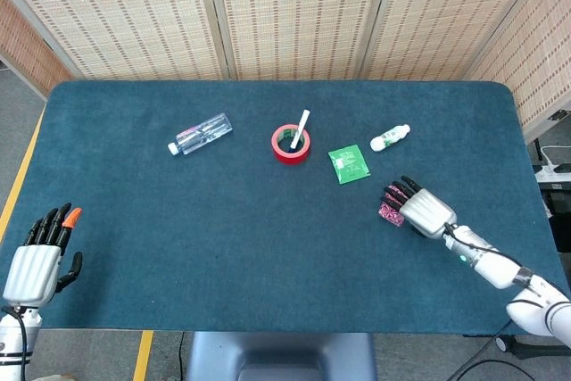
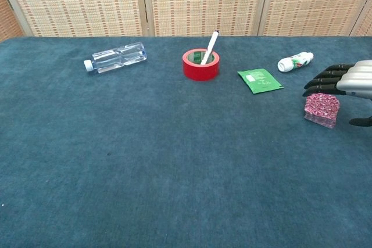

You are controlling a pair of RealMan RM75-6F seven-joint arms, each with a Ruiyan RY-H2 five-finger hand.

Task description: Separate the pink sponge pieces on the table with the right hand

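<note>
- The bench carries everything; my sponge sits at about four o'clock from its middle.
- My right robot hand hovers over the sponge, fingers spread and holding nothing, placed to part the pieces.
- My left robot hand idles at eight o'clock, open.

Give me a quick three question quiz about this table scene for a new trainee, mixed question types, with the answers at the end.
1. True or false: the right hand is gripping the pink sponge pieces and lifting them off the table.
2. What stands inside the red tape roll?
A. a white pen
B. a spoon
C. a green packet
3. Fill in: the clear plastic bottle lies on its ____.

Key:
1. False. The fingers hover over the sponge pieces, which sit on the table.
2. A, the white pen.
3. side
</note>
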